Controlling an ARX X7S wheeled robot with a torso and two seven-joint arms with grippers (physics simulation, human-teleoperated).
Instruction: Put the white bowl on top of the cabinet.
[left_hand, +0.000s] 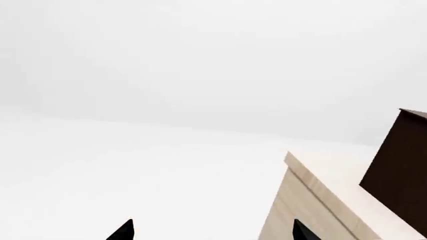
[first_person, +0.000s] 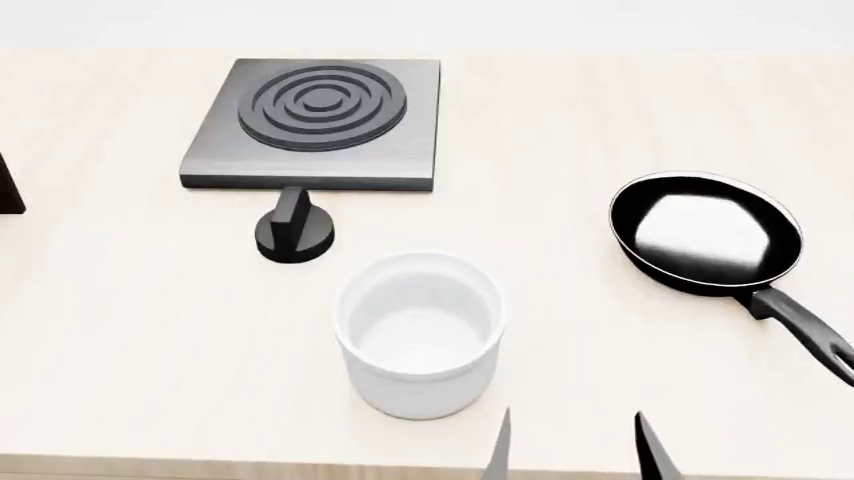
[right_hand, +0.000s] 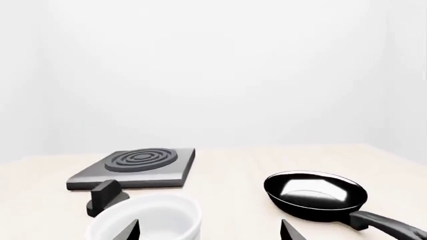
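The left hand shows only two dark fingertips, set well apart. Beyond them the pale table corner juts out, and the dark brown cabinet stands on it, against blank white.

Bright even light, sharp renders (soft shadows), pan glare.

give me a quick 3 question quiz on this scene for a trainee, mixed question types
1. True or false: the white bowl already sits on the cabinet.
2. What lies nearest the right gripper in the head view? A) stove plate B) white bowl C) knob
3. Fill in: the frying pan points its handle toward the table's ____ edge.

Key:
1. False; it stands on the table.
2. B
3. near (robot-side)
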